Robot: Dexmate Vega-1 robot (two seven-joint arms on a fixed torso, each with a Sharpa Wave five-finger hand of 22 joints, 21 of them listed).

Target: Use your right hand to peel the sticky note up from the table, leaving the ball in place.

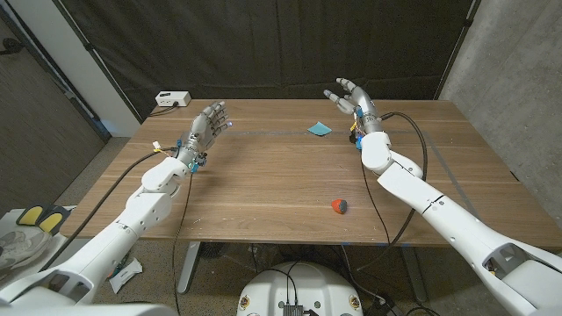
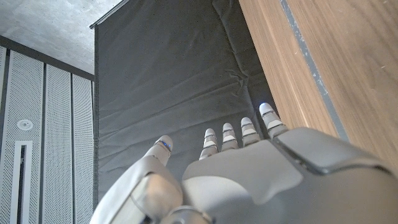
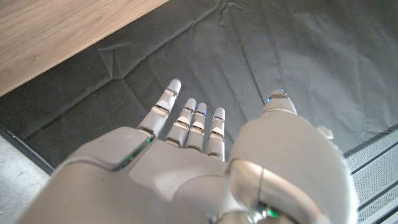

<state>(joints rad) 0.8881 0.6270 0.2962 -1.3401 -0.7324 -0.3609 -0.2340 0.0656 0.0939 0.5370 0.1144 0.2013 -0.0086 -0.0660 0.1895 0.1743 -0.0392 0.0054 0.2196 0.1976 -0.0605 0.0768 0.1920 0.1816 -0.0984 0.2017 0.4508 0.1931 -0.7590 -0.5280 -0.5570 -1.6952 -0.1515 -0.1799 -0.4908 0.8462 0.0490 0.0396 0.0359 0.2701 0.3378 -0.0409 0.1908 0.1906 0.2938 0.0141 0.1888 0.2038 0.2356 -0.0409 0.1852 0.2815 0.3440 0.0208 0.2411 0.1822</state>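
1. A wooden table with a brown grained top; a thin dark line runs across it near the far edge.
2. A small white box with a cable sits at the far left corner of the table; it may be a power unit.
3. A black fabric backdrop hangs behind the table; a grey concrete wall stands at the right.

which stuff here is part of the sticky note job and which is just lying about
Part of the job:
- sticky note, teal, flat on the table
- ball, red and blue, to stay put
- right hand, open, beside the note

Just lying about:
- left hand, open, holding nothing
- white box at the table's far left corner
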